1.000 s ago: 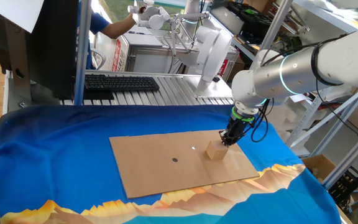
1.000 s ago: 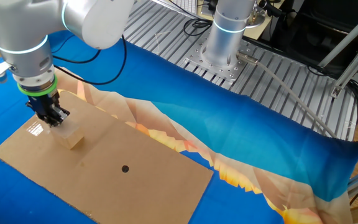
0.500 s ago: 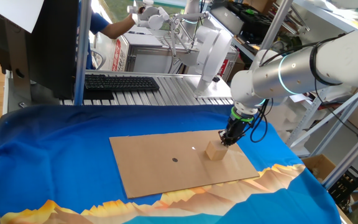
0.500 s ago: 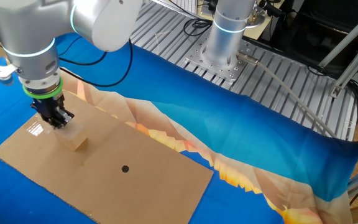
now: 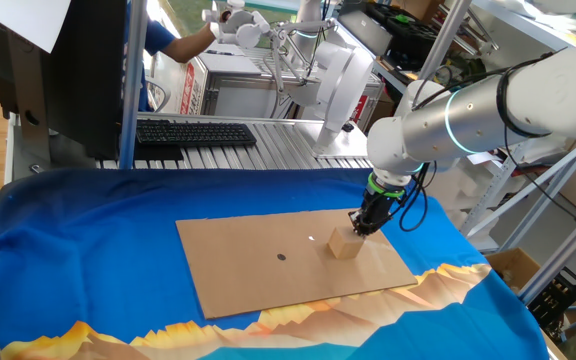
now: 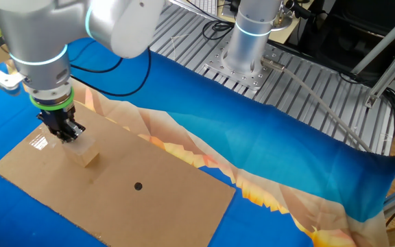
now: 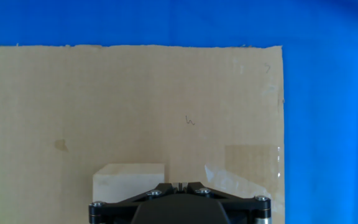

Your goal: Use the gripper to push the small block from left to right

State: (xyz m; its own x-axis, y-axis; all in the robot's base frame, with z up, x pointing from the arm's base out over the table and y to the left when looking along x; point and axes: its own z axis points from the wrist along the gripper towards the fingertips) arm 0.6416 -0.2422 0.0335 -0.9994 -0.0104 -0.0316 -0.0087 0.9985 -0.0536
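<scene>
The gripper [image 5: 361, 225] [image 6: 69, 135], carried below a green ring on the white-grey arm [image 5: 488, 95], stands upright with its black fingers drawn together and nothing between them, the tips touching the side of the small block [image 5: 345, 243] [image 6: 85, 153] [image 7: 129, 182]. The block rests on a flat cardboard sheet [image 5: 258, 265] [image 6: 163, 206] [image 7: 135, 99], near the edge where the gripper stands and apart from a small dark dot [image 5: 282, 256] [image 6: 138, 185] at mid-sheet. The sheet lies on a blue cloth [image 5: 88, 250] [image 6: 286, 151] covering the table.
</scene>
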